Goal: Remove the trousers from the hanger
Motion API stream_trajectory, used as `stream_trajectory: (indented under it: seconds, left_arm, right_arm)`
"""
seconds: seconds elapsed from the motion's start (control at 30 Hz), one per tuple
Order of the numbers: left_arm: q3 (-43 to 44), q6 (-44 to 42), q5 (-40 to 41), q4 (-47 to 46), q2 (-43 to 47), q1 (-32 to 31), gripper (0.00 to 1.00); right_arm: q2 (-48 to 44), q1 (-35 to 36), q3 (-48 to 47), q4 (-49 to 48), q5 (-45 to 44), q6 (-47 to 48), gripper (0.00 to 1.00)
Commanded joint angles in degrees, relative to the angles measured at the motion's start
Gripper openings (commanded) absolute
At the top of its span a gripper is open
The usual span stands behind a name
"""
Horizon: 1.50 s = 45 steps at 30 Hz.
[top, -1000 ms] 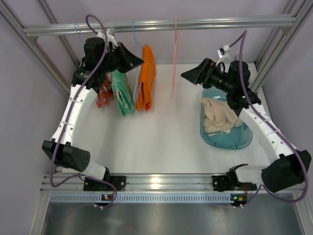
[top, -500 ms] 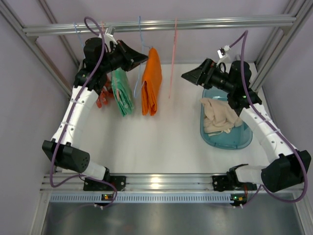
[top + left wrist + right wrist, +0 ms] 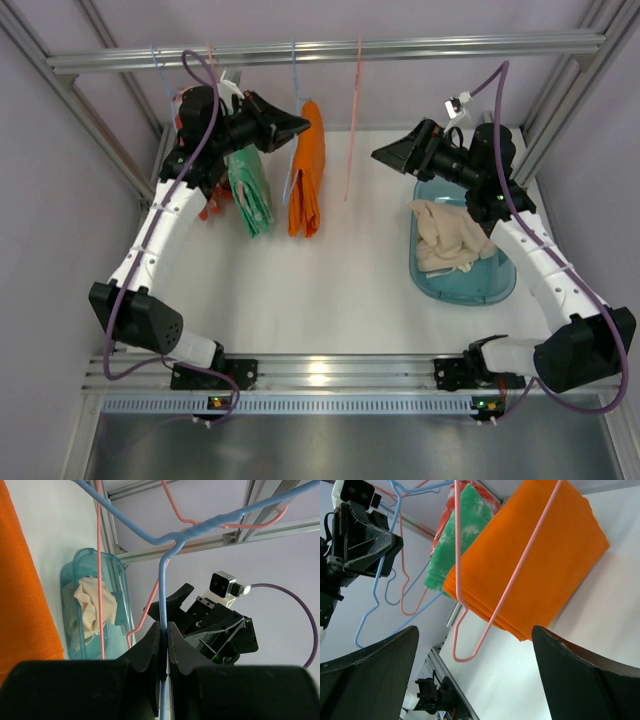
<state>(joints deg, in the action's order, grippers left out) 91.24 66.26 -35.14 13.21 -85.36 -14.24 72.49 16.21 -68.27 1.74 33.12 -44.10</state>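
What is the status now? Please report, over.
Left gripper shut on blue hanger. Right gripper open, empty. Orange trousers on that hanger; beige trousers in tub. Empty pink hanger hangs between right gripper and orange trousers.

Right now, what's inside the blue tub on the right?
The pale beige trousers lie crumpled in the blue tub, lying across its middle. The near end looks bare. Anything beneath the cloth is covered.

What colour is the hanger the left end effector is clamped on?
Blue hanger, clearest in the left wrist view.
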Motion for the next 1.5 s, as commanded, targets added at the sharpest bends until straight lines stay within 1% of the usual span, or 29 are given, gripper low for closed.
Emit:
stream_trajectory:
  seconds: [0.0, 0.1, 0.13, 0.17, 0.23, 0.3, 0.33, 0.37, 0.4, 0.53, 0.57, 0.63, 0.67, 0.8, 0.9, 0.97, 1.1, 1.13, 1.2, 1.33, 1.47]
  left_arm:
    - [-0.53, 4.84, -0.46, -8.82, 3.18, -0.26, 0.07]
    - [-1.59, 5.81, -0.37, -8.82, 3.53, -0.61, 0.13]
    - [-1.77, 5.81, -0.20, -8.82, 3.71, -0.70, 0.18]
    - [-2.03, 5.90, 0.06, -8.90, 3.97, -1.05, 0.20]
    - [-2.64, 5.90, 0.15, -8.91, 4.24, -1.32, 0.20]
    - [-2.91, 5.99, 0.50, -8.91, 4.76, -1.49, 0.18]
    - [-2.82, 5.81, 0.51, -8.82, 4.68, -1.58, 0.12]
    - [-2.65, 5.72, 0.68, -8.91, 4.77, -1.58, 0.03]
    - [-2.39, 5.64, 0.68, -8.99, 4.85, -1.58, 0.00]
    - [-1.51, 6.07, 0.24, -12.77, 5.29, -1.58, 0.00]
    - [-1.24, 5.81, 0.16, -16.69, 5.38, -1.49, 0.00]
    - [-0.54, 4.32, 0.59, -19.61, 5.73, -1.58, 0.00]
    - [-0.45, 3.62, 1.29, -23.20, 6.52, -1.58, 0.00]
    - [-0.28, -1.38, 3.58, -31.12, 8.02, -1.76, 0.00]
    - [-0.27, -3.15, 4.55, -34.99, 8.54, -1.76, 0.00]
    - [-0.01, -3.77, 4.64, -35.27, 8.81, -1.84, 0.00]
    - [-2.64, -4.73, 3.85, -36.86, 10.56, -2.02, 0.00]
    - [-3.95, -4.91, 3.50, -36.86, 11.00, -2.19, 0.00]
    - [-6.41, -4.82, 3.75, -36.59, 12.58, -2.63, 0.00]
    - [-9.84, -6.14, 4.72, -34.40, 15.92, -4.13, 0.00]
    - [-10.73, -6.49, 5.95, -31.67, 19.17, -4.31, 0.00]
  right_arm:
    - [0.11, -0.91, -0.81, -3.23, 0.80, -0.46, 0.96]
    - [0.20, -1.00, -0.90, -3.32, 0.80, -0.55, 0.96]
    - [0.28, -1.09, -0.81, -3.32, 0.80, -0.64, 0.96]
    - [0.28, -1.09, -0.72, -3.32, 0.89, -0.64, 0.96]
    - [0.28, -1.00, -0.72, -3.32, 0.80, -0.73, 0.96]
    - [0.28, -1.00, -0.81, -3.32, 0.71, -0.81, 0.96]
    - [0.37, -1.09, -0.81, -3.32, 0.80, -0.82, 0.96]
    - [0.29, -1.00, -0.90, -3.32, 0.80, -0.73, 0.95]
    - [0.28, -1.09, -0.81, -3.23, 0.80, -0.73, 0.96]
    - [0.11, -1.00, -0.64, -3.41, 0.89, -0.55, 0.96]
    - [0.11, -1.09, -0.64, -3.49, 0.89, -0.55, 0.95]
    - [0.11, -1.00, -0.55, -3.50, 0.98, -0.38, 0.95]
    - [0.02, -1.00, -0.64, -3.50, 0.98, -0.29, 0.95]
    - [-0.33, -1.00, -0.37, -4.02, 1.07, 0.24, 0.96]
    - [-0.59, -1.00, 0.07, -4.72, 1.24, 0.50, 0.96]
    - [-0.86, -1.00, 0.24, -5.08, 1.33, 0.59, 0.97]
    - [-1.29, -1.09, 0.51, -5.34, 1.94, 1.46, 0.97]
    - [-1.47, -1.00, 0.59, -5.60, 2.03, 1.82, 0.99]
    - [-2.17, -1.09, 1.38, -6.30, 2.03, 2.61, 0.99]
    - [-2.97, -1.00, 1.56, -7.54, 2.47, 4.80, 0.99]
    - [-3.67, -0.48, 0.68, -7.45, 1.42, 7.70, 0.99]
